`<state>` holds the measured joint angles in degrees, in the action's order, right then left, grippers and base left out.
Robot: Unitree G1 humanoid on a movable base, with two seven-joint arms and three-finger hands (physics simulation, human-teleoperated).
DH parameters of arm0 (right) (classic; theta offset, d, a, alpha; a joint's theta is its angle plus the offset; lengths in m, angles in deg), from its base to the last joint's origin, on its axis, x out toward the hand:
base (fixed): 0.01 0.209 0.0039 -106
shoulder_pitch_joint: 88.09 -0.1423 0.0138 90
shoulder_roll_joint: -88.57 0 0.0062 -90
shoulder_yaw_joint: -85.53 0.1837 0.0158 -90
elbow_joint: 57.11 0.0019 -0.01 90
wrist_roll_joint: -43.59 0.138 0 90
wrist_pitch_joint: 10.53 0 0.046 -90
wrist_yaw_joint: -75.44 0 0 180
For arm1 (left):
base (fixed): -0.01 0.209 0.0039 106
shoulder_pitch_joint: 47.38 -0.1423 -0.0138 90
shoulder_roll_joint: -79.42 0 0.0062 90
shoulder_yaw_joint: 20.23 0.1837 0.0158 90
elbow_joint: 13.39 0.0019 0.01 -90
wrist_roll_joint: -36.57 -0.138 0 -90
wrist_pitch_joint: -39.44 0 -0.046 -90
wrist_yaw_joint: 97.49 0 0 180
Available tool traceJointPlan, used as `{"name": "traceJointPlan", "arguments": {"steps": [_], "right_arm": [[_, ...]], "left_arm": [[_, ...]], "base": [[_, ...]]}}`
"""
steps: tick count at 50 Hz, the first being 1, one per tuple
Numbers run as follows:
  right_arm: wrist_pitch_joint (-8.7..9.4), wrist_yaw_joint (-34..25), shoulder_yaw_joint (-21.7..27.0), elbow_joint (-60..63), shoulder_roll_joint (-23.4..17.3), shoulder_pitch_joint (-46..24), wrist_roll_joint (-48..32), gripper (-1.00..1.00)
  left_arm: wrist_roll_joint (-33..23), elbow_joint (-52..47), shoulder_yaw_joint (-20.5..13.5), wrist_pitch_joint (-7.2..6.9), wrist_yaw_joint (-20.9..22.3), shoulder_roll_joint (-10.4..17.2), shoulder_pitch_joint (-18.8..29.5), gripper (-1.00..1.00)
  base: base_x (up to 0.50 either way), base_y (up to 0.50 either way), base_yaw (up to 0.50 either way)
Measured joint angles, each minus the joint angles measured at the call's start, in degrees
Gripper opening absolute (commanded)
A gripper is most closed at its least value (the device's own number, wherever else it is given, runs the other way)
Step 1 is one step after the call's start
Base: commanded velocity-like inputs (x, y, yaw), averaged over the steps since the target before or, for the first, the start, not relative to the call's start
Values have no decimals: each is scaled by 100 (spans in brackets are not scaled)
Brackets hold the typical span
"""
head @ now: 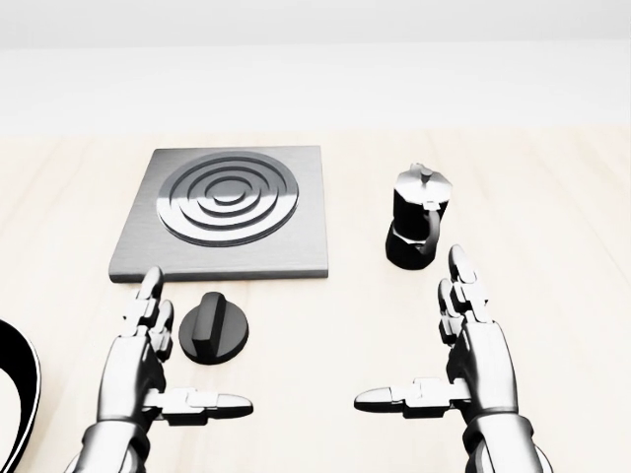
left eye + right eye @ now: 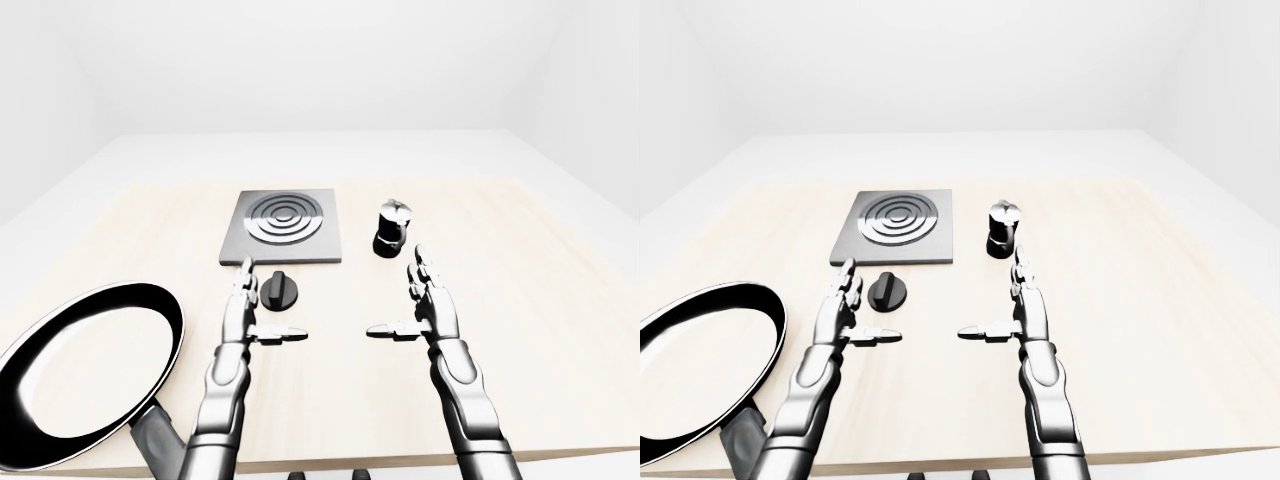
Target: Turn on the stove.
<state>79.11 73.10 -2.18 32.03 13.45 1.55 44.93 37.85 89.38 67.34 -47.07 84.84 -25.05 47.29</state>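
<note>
- Your pan (image 2: 85, 375) lies at the far left of the left-eye view, near the table (image 2: 560, 300) edge.
- Your left hand (image 1: 148, 365) is spread, fingers released, grasping nothing, just left of the knob (image 1: 214, 328).
- The knob sits just below the stove (image 1: 228, 209).
- The moka pot (image 1: 418, 229) stands right of the stove.
- Your right hand (image 1: 463, 360) is spread too, empty, below the pot.

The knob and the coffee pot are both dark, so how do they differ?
The knob is a low flat disc with a ridge across it; the pot stands tall, with a lid and handle. In the head view, the knob lies just below the stove plate, beside the left hand; the pot stands right of the plate, above the right hand. Both rest on the wooden table, untouched.
</note>
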Motion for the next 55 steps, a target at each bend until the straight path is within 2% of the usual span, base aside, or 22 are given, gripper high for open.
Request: {"name": "traceJointPlan", "arguments": {"steps": [22,34,43,55], "right_arm": [[157,7,0,164,0,9,8,100],[183,7,1,191,1,10,8,100],[190,7,1,198,1,10,8,100],[69,-4,-5,89,4,21,2,100]], "left_arm": [[-60,392,29,150,-13,4,117,100],[-140,502,81,152,-11,-19,121,100],[-191,643,104,152,-13,-30,153,100],[-229,784,116,152,-18,-35,184,100]], "base": [[0,0,0],[0,0,0],[0,0,0],[0,0,0]]}}
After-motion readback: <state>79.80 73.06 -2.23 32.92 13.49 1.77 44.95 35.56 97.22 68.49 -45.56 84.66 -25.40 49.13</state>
